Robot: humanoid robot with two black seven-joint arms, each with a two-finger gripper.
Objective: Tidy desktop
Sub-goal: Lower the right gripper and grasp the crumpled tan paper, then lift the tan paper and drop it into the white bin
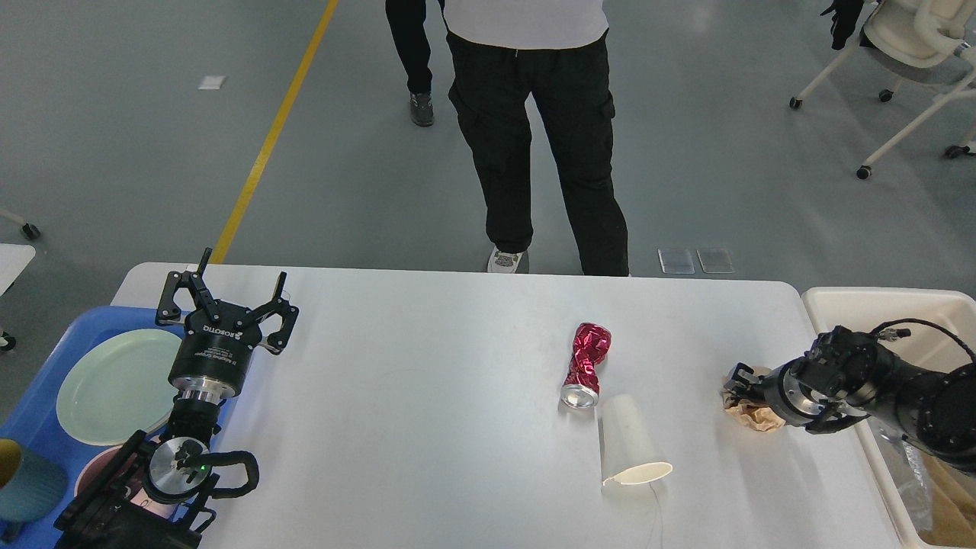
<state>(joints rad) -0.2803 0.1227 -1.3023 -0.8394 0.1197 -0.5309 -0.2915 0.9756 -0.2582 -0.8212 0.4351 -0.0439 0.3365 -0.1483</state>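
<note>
Where your view looks down, the desktop [427, 396] fills the lower half, with grey floor and a yellow line [267, 145] beyond it. Your left gripper [226, 293] stands with fingers spread beside the blue tray [46, 412]. Your right gripper [738, 383] sits on the crumpled brown paper [751, 415]; you cannot tell its grip. A crushed red can [585, 364] touches a tipped paper cup [629, 442].

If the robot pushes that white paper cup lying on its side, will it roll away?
Probably. The white paper cup lies on its side on the smooth desktop, so a nudge would likely roll it. Its mouth is wider than its base, so it would likely curve rather than go straight. It looks thin and empty, so probably light and easy to squash.
</note>
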